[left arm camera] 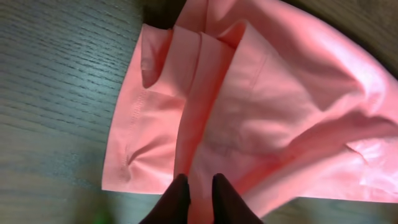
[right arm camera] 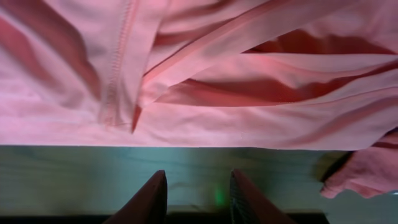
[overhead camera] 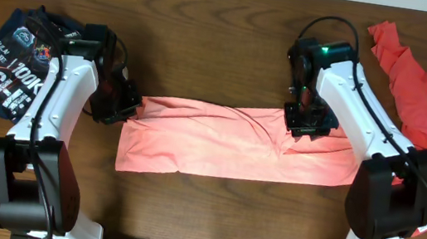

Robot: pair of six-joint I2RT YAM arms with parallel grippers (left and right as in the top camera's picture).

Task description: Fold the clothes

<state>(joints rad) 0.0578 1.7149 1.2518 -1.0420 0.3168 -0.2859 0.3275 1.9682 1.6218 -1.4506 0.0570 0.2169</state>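
A salmon-pink shirt (overhead camera: 226,146) lies across the middle of the table as a long folded strip with creases. My left gripper (overhead camera: 130,106) is at its upper left corner. In the left wrist view the fingers (left arm camera: 199,194) are slightly open and empty above the pink shirt (left arm camera: 261,106). My right gripper (overhead camera: 307,123) is at the strip's far edge, right of centre. In the right wrist view its fingers (right arm camera: 196,190) are open and empty over bare wood, just short of the shirt's edge (right arm camera: 217,74).
A folded dark navy printed T-shirt (overhead camera: 3,65) lies at the far left. A loose pile of red-orange clothes (overhead camera: 425,103) lies at the right, reaching the table's edge. The brown wooden table (overhead camera: 207,43) shows behind and in front of the strip.
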